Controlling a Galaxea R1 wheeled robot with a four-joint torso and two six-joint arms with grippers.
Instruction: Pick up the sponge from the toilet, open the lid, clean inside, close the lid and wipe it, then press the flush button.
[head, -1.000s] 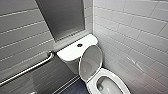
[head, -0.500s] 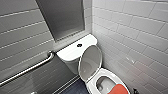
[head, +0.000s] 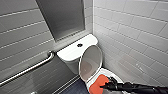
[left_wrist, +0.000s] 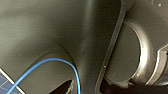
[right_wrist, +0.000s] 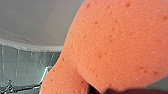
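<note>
Right tool (head: 103, 86) pinching sponge (head: 98, 83) at bowl (head: 113, 75) | lid (head: 90, 62) up | I risk knocking lid shut if my arm (head: 140, 88) swings wide.

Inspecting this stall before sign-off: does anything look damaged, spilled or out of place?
Nothing stands out. The white oval lid stands raised on the white ceramic toilet, and the right claw holds the orange-red soft sponge at the bowl.
</note>
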